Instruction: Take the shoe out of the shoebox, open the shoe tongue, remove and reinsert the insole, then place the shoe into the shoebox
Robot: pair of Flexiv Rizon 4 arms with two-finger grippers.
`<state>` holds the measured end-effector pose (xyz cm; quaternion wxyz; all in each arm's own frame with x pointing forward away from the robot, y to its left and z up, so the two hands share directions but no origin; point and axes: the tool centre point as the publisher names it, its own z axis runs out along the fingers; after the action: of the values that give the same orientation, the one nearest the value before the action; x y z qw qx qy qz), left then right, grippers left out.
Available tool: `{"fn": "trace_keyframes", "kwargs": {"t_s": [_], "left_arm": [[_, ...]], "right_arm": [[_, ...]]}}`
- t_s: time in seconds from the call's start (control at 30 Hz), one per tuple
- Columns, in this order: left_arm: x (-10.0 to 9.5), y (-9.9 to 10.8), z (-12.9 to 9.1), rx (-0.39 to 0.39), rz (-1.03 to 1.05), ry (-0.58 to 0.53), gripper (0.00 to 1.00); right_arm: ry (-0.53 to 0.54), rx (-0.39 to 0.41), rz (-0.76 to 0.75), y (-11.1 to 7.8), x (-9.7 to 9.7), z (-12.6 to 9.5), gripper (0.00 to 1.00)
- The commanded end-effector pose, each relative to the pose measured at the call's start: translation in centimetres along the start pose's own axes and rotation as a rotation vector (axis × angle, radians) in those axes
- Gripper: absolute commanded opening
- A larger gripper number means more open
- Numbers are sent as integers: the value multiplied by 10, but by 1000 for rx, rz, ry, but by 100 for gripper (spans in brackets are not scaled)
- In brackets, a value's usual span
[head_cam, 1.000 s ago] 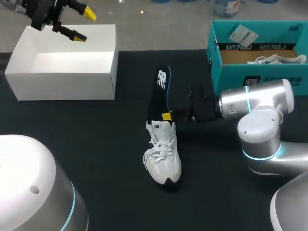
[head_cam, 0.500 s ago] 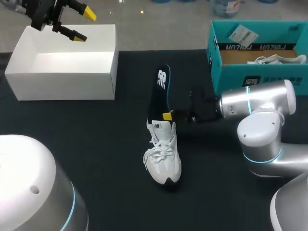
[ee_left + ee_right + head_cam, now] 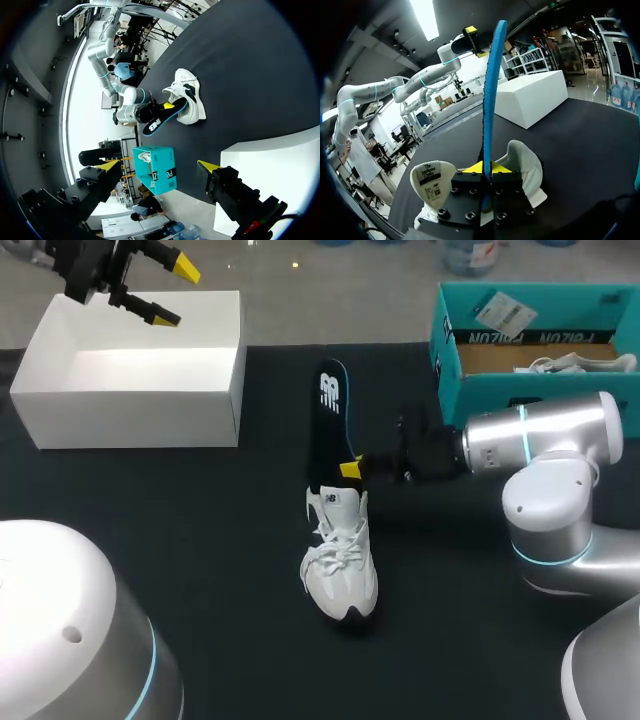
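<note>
Right gripper point(image 3: 350, 469) clamped on the insole point(image 3: 327, 420), now drawn further out of the shoe point(image 3: 340, 560) than a second ago; shoe upright mid-table; teal shoebox point(image 3: 520, 390) holds something white and laced; left gripper point(image 3: 172, 290) gapes above the white box point(image 3: 130, 410).

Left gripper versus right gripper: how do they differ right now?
The left gripper is open and holds nothing; the right gripper is shut on the dark insole. The left gripper hangs over the white box at the table's far left; the right gripper sits low by the heel of the white shoe, mid-table. Both have yellow fingertips.
</note>
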<state>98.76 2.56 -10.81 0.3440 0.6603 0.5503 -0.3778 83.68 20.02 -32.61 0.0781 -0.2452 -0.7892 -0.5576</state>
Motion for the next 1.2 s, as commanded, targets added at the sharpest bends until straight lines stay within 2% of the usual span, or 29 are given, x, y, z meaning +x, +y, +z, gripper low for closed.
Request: {"fn": "trace_keyframes", "kwargs": {"t_s": [0.03, 0.2, 0.47, 0.7, 1.0, 1.13, 1.2], "left_arm": [[0, 0, 0, 1, 1, 3, 100], [0, 0, 0, 1, 1, 3, 100], [0, 0, 0, 1, 1, 3, 100], [0, 0, 0, 1, 1, 3, 100], [0, 0, 0, 1, 1, 3, 100], [0, 0, 0, 1, 1, 3, 100], [0, 0, 0, 1, 1, 3, 100]], "right_arm": [[28, 18, -5, 4, -9, 7, 0], [79, 43, 14, -4, -13, 11, 0], [82, 81, 60, -25, -6, 9, 0], [66, 54, 100, -41, 3, 5, 0], [59, 39, 118, -50, 11, 6, 0], [64, 35, 117, -47, 9, 8, 0], [62, 35, 105, -42, 8, 8, 26]]}}
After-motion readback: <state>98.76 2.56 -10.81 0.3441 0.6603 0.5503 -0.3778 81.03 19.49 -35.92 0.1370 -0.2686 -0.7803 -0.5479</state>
